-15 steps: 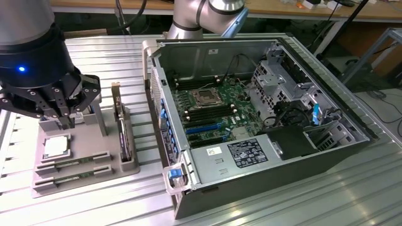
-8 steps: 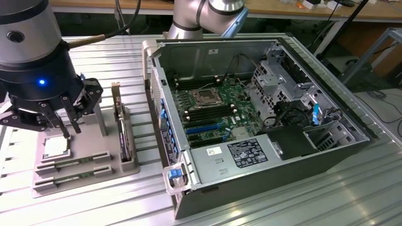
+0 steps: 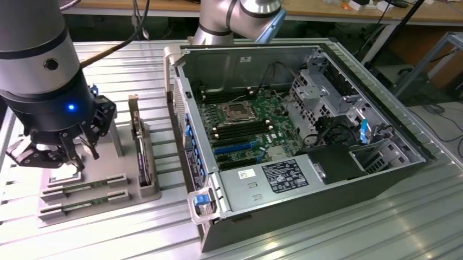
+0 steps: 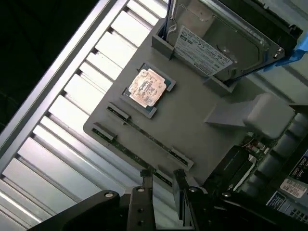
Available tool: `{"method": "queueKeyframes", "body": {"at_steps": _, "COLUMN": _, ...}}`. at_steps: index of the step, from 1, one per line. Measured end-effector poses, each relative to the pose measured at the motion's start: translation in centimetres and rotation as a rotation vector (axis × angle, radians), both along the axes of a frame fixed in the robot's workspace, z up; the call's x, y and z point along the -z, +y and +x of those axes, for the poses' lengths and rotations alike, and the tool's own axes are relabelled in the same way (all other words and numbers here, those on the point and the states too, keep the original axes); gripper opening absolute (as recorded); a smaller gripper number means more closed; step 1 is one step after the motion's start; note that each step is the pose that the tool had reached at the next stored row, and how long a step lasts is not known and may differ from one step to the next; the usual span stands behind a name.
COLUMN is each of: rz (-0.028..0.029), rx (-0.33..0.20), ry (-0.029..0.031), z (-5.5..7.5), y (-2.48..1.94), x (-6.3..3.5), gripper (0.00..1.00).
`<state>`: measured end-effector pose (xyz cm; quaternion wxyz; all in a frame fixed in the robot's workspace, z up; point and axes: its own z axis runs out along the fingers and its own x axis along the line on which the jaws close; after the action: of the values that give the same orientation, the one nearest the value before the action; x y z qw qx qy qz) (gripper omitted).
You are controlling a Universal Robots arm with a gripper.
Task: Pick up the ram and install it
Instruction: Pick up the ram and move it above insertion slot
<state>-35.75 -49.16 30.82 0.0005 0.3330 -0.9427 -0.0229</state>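
Two rams point(image 3: 83, 189) stand on edge in a tray point(image 3: 119, 165) by the desk's point(image 3: 326, 233) edge at the exterior view's left. Pincer point(image 3: 54, 161) hovers above them, jaws apart, empty. Descending off-centre could, I judge, jam a fingertip on a slot wall and shift the tray.

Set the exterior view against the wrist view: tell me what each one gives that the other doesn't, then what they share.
Exterior view: the inside of the open computer case, with its motherboard and power supply.
Wrist view: a square processor chip lying flat, and the white label on the hard drive.
Shared: the grey tray, two ram sticks in its slots, and the open tool over the tray, holding nothing.
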Motion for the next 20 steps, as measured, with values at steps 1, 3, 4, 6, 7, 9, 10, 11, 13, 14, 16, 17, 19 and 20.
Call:
{"method": "queueKeyframes", "body": {"at_steps": 1, "rz": 0.0000, "rx": -0.043, "ry": -0.0001, "z": 0.0, "y": 0.00, "x": 0.32, "gripper": 0.31}}
{"method": "queueKeyframes", "body": {"at_steps": 3, "rz": 0.0000, "rx": -0.125, "ry": 0.0000, "z": 0.0, "y": 0.00, "x": 0.92, "gripper": 0.31}}
{"method": "queueKeyframes", "body": {"at_steps": 4, "rz": 0.0000, "rx": -0.152, "ry": 0.0000, "z": 0.0, "y": 0.00, "x": 1.12, "gripper": 0.31}}
{"method": "queueKeyframes", "body": {"at_steps": 6, "rz": 0.0001, "rx": -0.235, "ry": -0.0001, "z": 0.0, "y": 0.00, "x": 1.74, "gripper": 0.31}}
{"method": "queueKeyframes", "body": {"at_steps": 7, "rz": 0.0001, "rx": -0.266, "ry": -0.0001, "z": 0.0, "y": 0.00, "x": 1.96, "gripper": 0.31}}
{"method": "queueKeyframes", "body": {"at_steps": 9, "rz": 0.0000, "rx": -0.304, "ry": 0.0000, "z": 0.0, "y": 0.00, "x": 2.24, "gripper": 0.31}}
{"method": "queueKeyframes", "body": {"at_steps": 10, "rz": 0.0001, "rx": -0.338, "ry": -0.0001, "z": 0.0, "y": 0.00, "x": 2.49, "gripper": 0.31}}
{"method": "queueKeyframes", "body": {"at_steps": 11, "rz": 0.0001, "rx": -0.369, "ry": -0.0001, "z": 0.0, "y": 0.00, "x": 2.72, "gripper": 0.31}}
{"method": "queueKeyframes", "body": {"at_steps": 13, "rz": 0.0000, "rx": -0.442, "ry": 0.0001, "z": 0.0, "y": 0.00, "x": 3.25, "gripper": 0.31}}
{"method": "queueKeyframes", "body": {"at_steps": 14, "rz": 0.0000, "rx": -0.468, "ry": 0.0000, "z": 0.0, "y": 0.00, "x": 3.44, "gripper": 0.31}}
{"method": "queueKeyframes", "body": {"at_steps": 16, "rz": 0.0001, "rx": -0.523, "ry": -0.0001, "z": 0.0, "y": 0.00, "x": 3.86, "gripper": 0.31}}
{"method": "queueKeyframes", "body": {"at_steps": 17, "rz": 0.0001, "rx": -0.558, "ry": 0.0000, "z": 0.0, "y": 0.00, "x": 4.11, "gripper": 0.31}}
{"method": "queueKeyframes", "body": {"at_steps": 19, "rz": 0.0001, "rx": -0.645, "ry": -0.0001, "z": 0.0, "y": 0.00, "x": 4.75, "gripper": 0.31}}
{"method": "queueKeyframes", "body": {"at_steps": 20, "rz": 0.0000, "rx": -0.680, "ry": 0.0000, "z": 0.0, "y": 0.00, "x": 5.00, "gripper": 0.31}}
